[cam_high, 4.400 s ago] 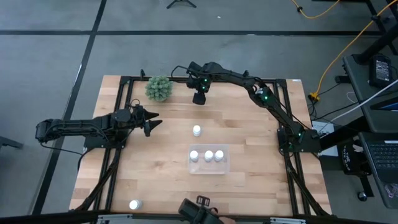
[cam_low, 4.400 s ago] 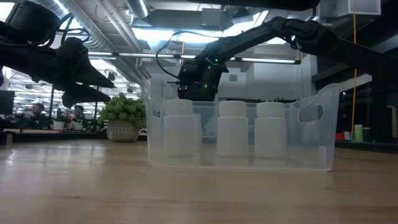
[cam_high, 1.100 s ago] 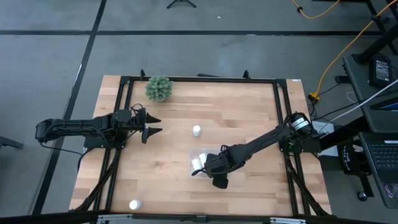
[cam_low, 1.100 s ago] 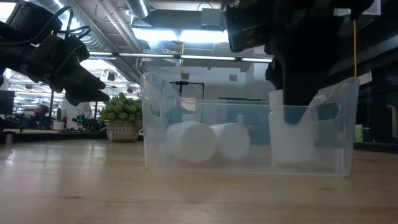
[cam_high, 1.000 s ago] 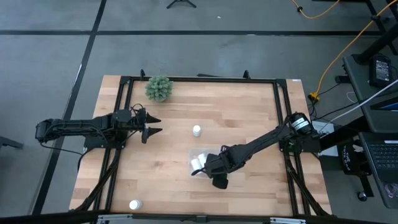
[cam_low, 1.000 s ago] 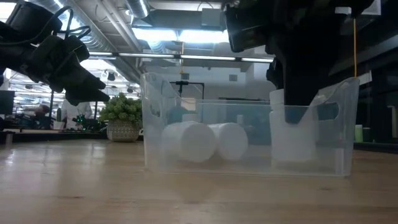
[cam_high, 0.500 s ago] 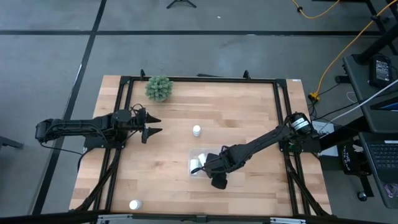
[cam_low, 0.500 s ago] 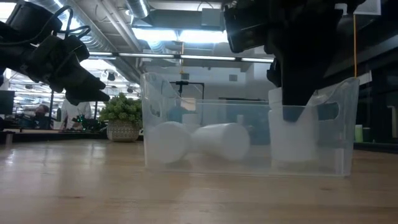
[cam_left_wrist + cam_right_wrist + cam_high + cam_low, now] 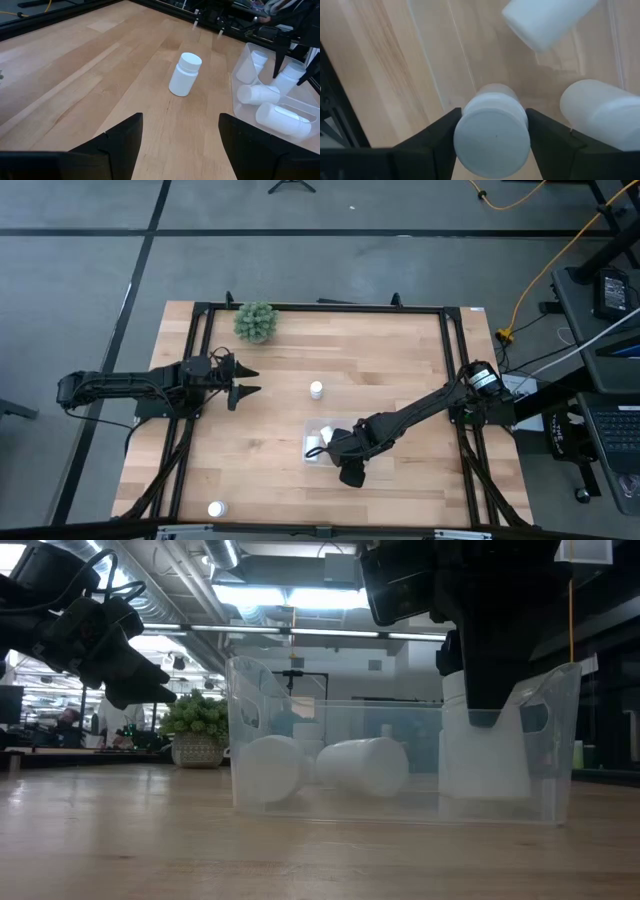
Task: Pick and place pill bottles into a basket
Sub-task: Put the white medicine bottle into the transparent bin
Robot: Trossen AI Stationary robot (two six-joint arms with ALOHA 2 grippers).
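The shallow clear plastic tray (image 9: pixel 250 690) holds three small white pill bottles (image 9: pixel 365 767), two of them lying tipped over, and an upright one pinched in the right gripper (image 9: pixel 492 122). Left gripper (image 9: pixel 243 381) hangs half-spread, away from the tray.

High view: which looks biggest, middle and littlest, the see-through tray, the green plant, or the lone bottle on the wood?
1. Clear tray, partly hidden by the right arm, looks biggest.
2. Green plant.
3. Lone upright bottle, littlest.
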